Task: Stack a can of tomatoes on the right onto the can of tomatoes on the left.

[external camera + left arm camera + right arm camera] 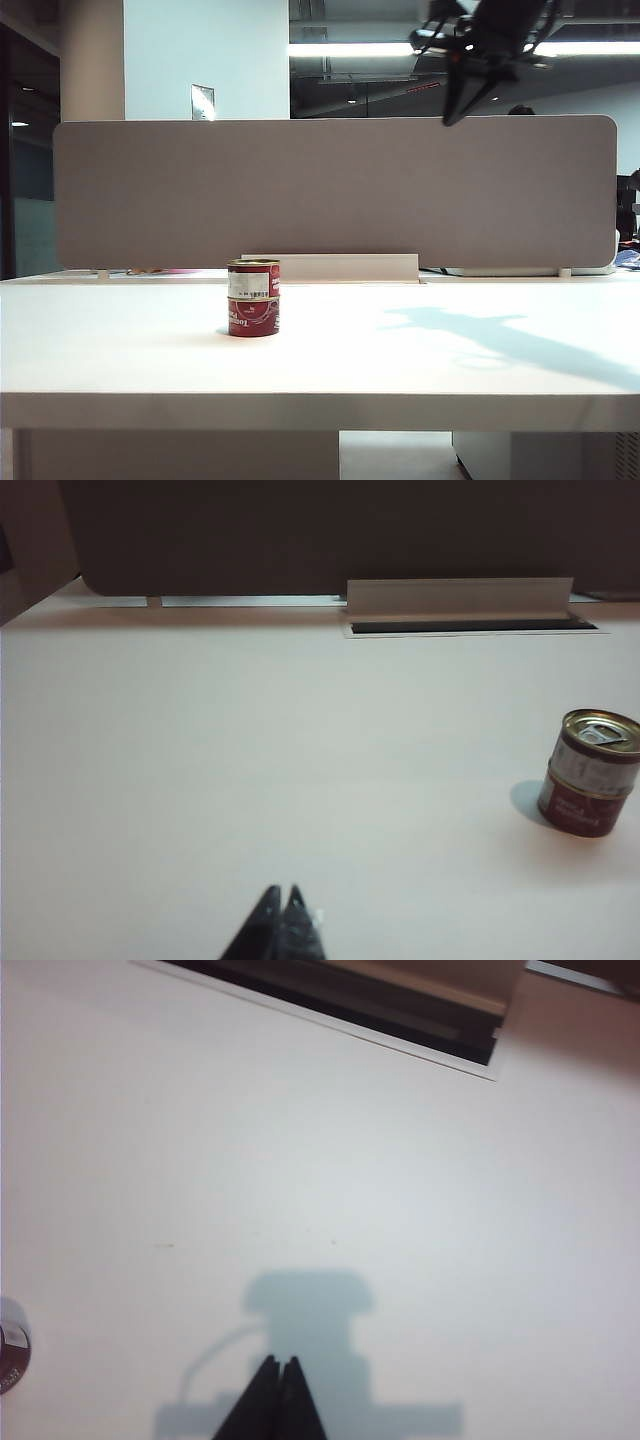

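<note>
The two red, white-labelled tomato tins stood stacked, the upper tin (253,279) on the lower tin (253,315), left of centre on the white table (400,360). In the right wrist view only a sliver of tin (12,1355) showed at the frame's edge. The right gripper (279,1366), fingers pressed together and empty, hung high above the table, well apart from the stack, partly cut off in the exterior view. The left gripper (281,892), also clenched on nothing, sat low, away from the stack.
</note>
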Controlling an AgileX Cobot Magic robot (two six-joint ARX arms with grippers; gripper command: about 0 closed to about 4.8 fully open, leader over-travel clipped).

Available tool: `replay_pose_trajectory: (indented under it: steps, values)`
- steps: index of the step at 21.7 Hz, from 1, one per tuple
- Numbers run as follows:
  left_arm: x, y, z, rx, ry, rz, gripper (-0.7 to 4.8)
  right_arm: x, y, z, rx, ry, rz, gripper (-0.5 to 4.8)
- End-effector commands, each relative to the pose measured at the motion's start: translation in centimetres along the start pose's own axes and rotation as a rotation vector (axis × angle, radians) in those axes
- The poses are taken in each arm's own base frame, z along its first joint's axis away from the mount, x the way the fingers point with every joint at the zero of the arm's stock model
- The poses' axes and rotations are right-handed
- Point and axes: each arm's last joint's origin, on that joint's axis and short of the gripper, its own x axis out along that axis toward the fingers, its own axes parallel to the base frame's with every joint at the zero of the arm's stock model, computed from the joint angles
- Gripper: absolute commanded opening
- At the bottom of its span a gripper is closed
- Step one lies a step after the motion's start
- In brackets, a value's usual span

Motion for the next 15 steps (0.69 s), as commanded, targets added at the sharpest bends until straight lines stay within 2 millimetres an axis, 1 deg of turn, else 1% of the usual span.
replay_pose_trajectory:
  steps: [1, 3, 4, 5, 6, 7, 8, 9, 10, 11, 12, 13, 14, 15]
  values:
    - [0.0, 0.0, 0.2, 0.009, -0.014, 0.003, -0.06, -1.5, -0.9, -1.0, 0.026, -0.049, -0.011, -0.06]
    - [0.0, 0.0, 0.2, 0.009, -0.015, 0.003, -0.06, -2.0, -1.3, -1.9, 0.034, -0.059, -0.023, -0.06]
    - [0.0, 0.0, 0.2, 0.009, -0.015, 0.003, -0.06, -2.5, -1.6, -3.0, 0.041, -0.062, -0.033, -0.06]
    - [0.0, 0.0, 0.2, 0.009, -0.014, 0.003, -0.06, -2.8, -1.8, -3.6, 0.045, -0.065, -0.039, -0.06]
    - [0.0, 0.0, 0.2, 0.008, -0.012, 0.003, -0.06, -3.4, -2.0, -5.0, 0.053, -0.078, -0.051, -0.06]
    - [0.0, 0.0, 0.2, 0.008, -0.011, 0.002, -0.06, -3.7, -2.0, -5.7, 0.059, -0.083, -0.055, -0.06]
    - [0.0, 0.0, 0.2, 0.008, -0.011, 0.002, -0.06, -4.5, -2.1, -7.1, 0.086, -0.108, -0.069, -0.06]
    - [0.0, 0.0, 0.2, 0.008, -0.011, 0.002, -0.06, -4.9, -2.2, -7.8, 0.098, -0.119, -0.074, -0.06]
    - [0.0, 0.0, 0.2, 0.008, -0.011, 0.002, -0.06, -5.8, -2.4, -9.3, 0.128, -0.145, -0.094, -0.06]
    - [0.0, 0.0, 0.2, 0.008, -0.011, 0.002, -0.06, -6.2, -2.4, -10.0, 0.133, -0.156, -0.099, -0.06]
    - [0.0, 0.0, 0.2, 0.008, -0.011, 0.002, -0.06, -7.1, -2.3, -11.4, 0.155, -0.187, -0.123, -0.06]
    - [0.0, 0.0, 0.2, 0.008, -0.011, 0.002, -0.06, -7.4, -2.3, -12.1, 0.161, -0.2, -0.137, -0.06]
    - [0.0, 0.0, 0.2, 0.008, -0.011, 0.002, -0.06, -8.1, -2.2, -13.6, 0.19, -0.236, -0.17, -0.06]
    - [0.0, 0.0, 0.2, 0.008, -0.011, 0.002, -0.06, -8.4, -2.1, -14.2, 0.201, -0.251, -0.181, -0.06]
